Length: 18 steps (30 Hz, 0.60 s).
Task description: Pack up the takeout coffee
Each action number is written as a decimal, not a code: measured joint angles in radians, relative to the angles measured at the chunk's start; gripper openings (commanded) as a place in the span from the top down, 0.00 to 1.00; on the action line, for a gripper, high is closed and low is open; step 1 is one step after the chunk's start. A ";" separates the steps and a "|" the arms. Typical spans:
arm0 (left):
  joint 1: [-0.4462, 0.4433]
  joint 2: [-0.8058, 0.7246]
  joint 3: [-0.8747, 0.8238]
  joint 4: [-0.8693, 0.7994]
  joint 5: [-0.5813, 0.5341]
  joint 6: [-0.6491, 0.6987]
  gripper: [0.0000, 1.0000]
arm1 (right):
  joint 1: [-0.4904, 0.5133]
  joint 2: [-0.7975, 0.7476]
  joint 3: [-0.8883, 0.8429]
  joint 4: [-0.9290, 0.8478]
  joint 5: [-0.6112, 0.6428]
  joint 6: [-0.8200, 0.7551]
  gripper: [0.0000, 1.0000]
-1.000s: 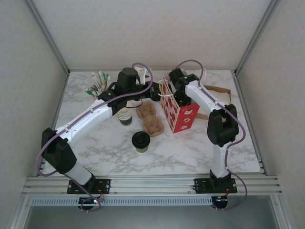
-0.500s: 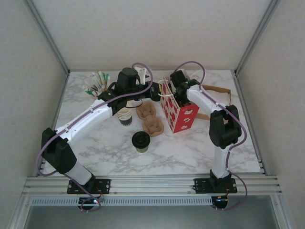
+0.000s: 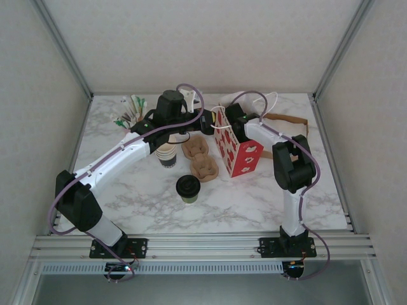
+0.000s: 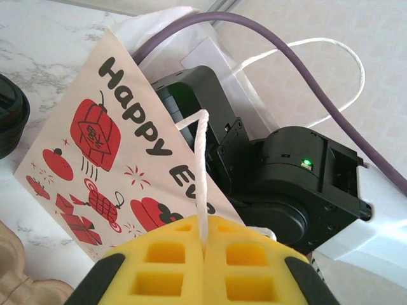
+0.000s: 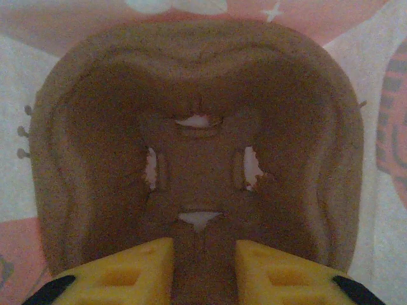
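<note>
the coffee cup (image 3: 188, 189), lid on, stands on the table at eight o'clock of the gift bag (image 3: 238, 152), unpacked. the left gripper (image 4: 203, 248) pinches the bag's string handle (image 4: 201, 171). the right gripper (image 5: 203, 254) clasps a pulp carrier (image 5: 197, 146) (seemingly inside the bag). loading the cup is left.

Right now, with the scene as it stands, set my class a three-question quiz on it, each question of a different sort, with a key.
1. True or false: the lidded coffee cup is inside the red gift bag.
2. What does the left gripper pinch? A) the bag's white string handle B) a spare lid C) a stirrer
3. What brown thing sits between the fingers of the right gripper?

Key: 1 false, it stands on the table in front of the bag. 2 A. 3 a pulp cup carrier.
</note>
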 measured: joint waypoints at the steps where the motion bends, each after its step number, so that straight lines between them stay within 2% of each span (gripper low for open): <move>1: 0.000 0.000 0.000 0.000 0.000 0.000 1.00 | 0.000 -0.001 0.000 0.000 0.000 0.000 0.69; 11: 0.000 0.004 0.000 -0.003 0.000 0.000 1.00 | -0.001 -0.054 0.002 0.001 0.026 0.008 0.67; 18: 0.000 0.004 0.000 -0.003 0.000 0.000 1.00 | -0.004 -0.013 0.003 0.009 0.026 0.014 0.67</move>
